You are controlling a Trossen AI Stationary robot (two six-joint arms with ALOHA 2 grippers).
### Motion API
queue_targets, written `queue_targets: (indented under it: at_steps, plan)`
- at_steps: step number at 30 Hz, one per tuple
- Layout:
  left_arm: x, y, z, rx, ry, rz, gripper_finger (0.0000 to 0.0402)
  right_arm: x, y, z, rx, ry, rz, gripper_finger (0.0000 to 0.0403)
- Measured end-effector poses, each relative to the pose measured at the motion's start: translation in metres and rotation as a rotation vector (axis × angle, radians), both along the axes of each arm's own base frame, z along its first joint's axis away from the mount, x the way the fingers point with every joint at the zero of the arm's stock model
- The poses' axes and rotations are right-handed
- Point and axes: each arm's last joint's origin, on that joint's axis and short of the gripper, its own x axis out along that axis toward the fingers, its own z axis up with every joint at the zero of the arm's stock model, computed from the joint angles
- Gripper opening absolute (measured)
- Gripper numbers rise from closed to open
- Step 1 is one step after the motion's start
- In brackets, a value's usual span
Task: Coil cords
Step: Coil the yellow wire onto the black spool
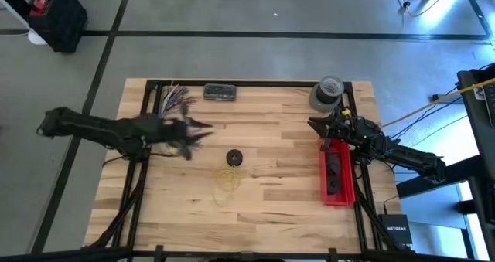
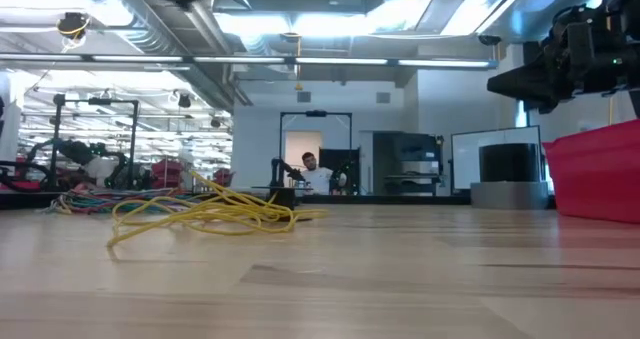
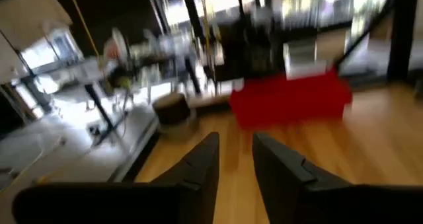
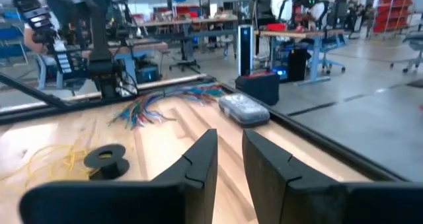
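High view: the cords (image 1: 227, 177) lie loosely looped mid-desk (image 1: 278, 208), just beside a black spool (image 1: 234, 157). The left claw (image 1: 203, 128) hovers near multicoloured wires (image 1: 175, 96); the right claw (image 1: 315, 124) hangs above a red bin (image 1: 337, 177), beside a tape roll (image 1: 327, 92).

Wrist views: both claws stand slightly parted, holding nothing.

Seeing red bin (image 1: 337, 186) sitting along table's right edge, dark items lying inside, too small to identify. Grey tape roll (image 1: 326, 93) standing at far right corner. Small dark case (image 1: 220, 93) lying near far edge, multicoloured wire bundle (image 1: 175, 98) fanning out beside it. Black spool (image 1: 234, 157) resting mid-table. Person (image 2: 318, 174) sitting in room behind, possibly at desk.
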Motion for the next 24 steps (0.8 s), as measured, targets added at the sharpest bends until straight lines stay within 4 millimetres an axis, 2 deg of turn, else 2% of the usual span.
queue_targets:
  at_steps: [3, 5, 10, 17, 21, 24]
  plan:
    - [0.03, -0.008, -0.011, 0.079, 0.236, 0.019, 0.0086, 0.0, 0.0, -0.001, 0.012, 0.018, -0.002, 0.0076]
    - [0.045, -0.014, -0.019, 0.115, 0.33, 0.026, 0.0086, 0.0, 0.0, -0.001, 0.018, 0.017, 0.001, 0.0076]
    - [0.065, -0.025, -0.061, 0.158, 0.537, 0.029, 0.0086, 0.0, 0.001, 0.003, 0.004, -0.03, 0.045, 0.0076]
    - [0.08, -0.035, -0.099, 0.143, 0.652, 0.023, 0.0086, 0.001, 0.004, 0.008, 0.008, -0.079, 0.156, 0.0076]
    - [0.085, -0.035, -0.105, 0.14, 0.65, 0.03, 0.0086, 0.002, 0.005, 0.016, 0.001, -0.156, 0.183, 0.0076]
    - [0.088, -0.035, -0.102, 0.165, 0.612, 0.026, 0.0086, 0.003, 0.004, 0.021, -0.008, -0.186, 0.184, 0.0076]
